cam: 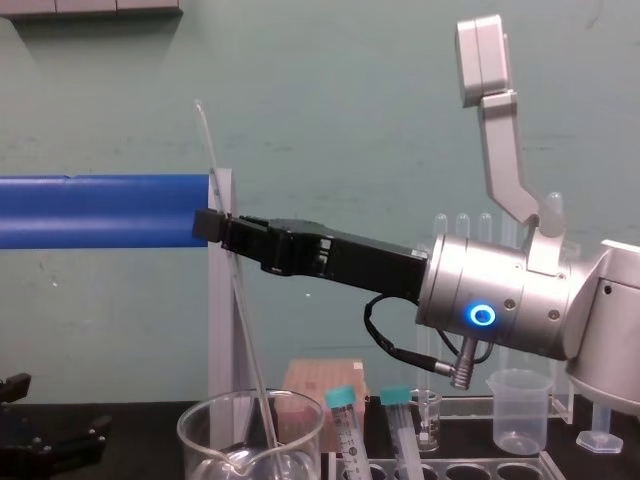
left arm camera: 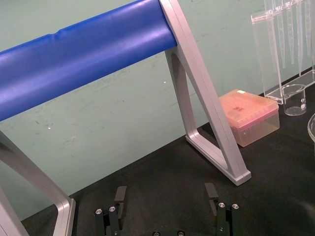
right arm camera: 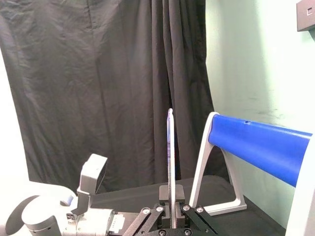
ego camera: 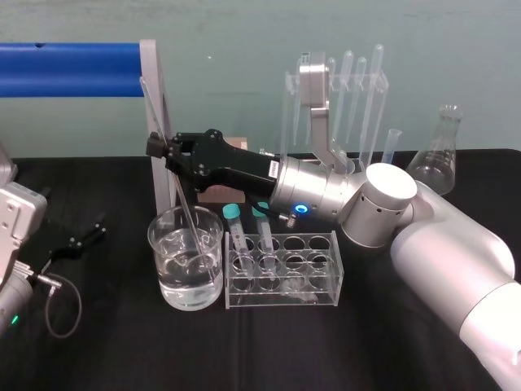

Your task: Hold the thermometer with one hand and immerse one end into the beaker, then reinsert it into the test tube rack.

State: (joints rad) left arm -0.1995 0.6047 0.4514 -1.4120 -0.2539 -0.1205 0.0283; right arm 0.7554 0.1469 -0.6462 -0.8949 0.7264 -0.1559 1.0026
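My right gripper (ego camera: 160,147) reaches left from the silver wrist and is shut on the thermometer (ego camera: 181,195), a long thin glass rod held tilted, its top leaning left. The rod's lower end stands in the water of the wide glass beaker (ego camera: 163,244). In the chest view the thermometer (cam: 248,330) runs from the gripper (cam: 208,228) down into the beaker (cam: 200,435). The right wrist view has the rod (right arm camera: 170,152) rising from between the fingers. The test tube rack (ego camera: 335,269) stands just right of the beaker. My left gripper (left arm camera: 165,196) is parked open at the far left.
Two teal-capped tubes (ego camera: 236,232) lean in the rack's left holes. Behind stand a clear pipette stand (ego camera: 342,90), a conical flask (ego camera: 435,159), a small plastic beaker (cam: 518,410) and a pink box (left arm camera: 248,115). A blue bar on a grey frame (ego camera: 73,69) crosses the back left.
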